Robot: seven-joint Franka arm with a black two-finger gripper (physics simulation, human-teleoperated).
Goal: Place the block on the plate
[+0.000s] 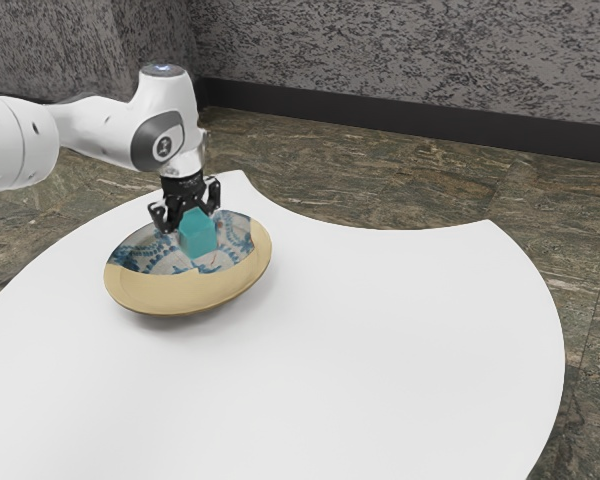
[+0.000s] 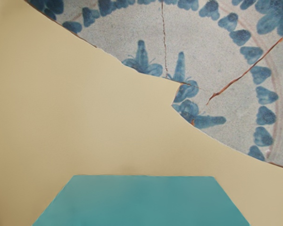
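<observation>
- Bkgd: wall (image 1: 410,50), mottled grey, rough-looking; dk. skirting (image 1: 410,112) along its foot; floor (image 1: 350,190), brown-grn. stone look, veined.
- Table (image 1: 380,350): white, smooth, plain; curved edge w/ concave bite.
- Plate (image 1: 180,292): x1, round, shallow, raised rim; part plain beige, part grey-white glaze w/ blue leaf/petal motifs; jagged line betw. the two; reddish-brn. cracks in the glazed part, per wrist view.
- Block (image 1: 197,236): x1, teal, matte, flat faces, straight edges; over the plate's inner area, at the pincer's lower end; contact w/ plate: can't tell.
- Pincer (image 1: 189,218): x1, blk., above plate, right by block; wide, narrow or gripping block: can't tell.
- Arm (image 1: 100,130): white, rounded segs., grey joint cap; enters from exterior view's left.
</observation>
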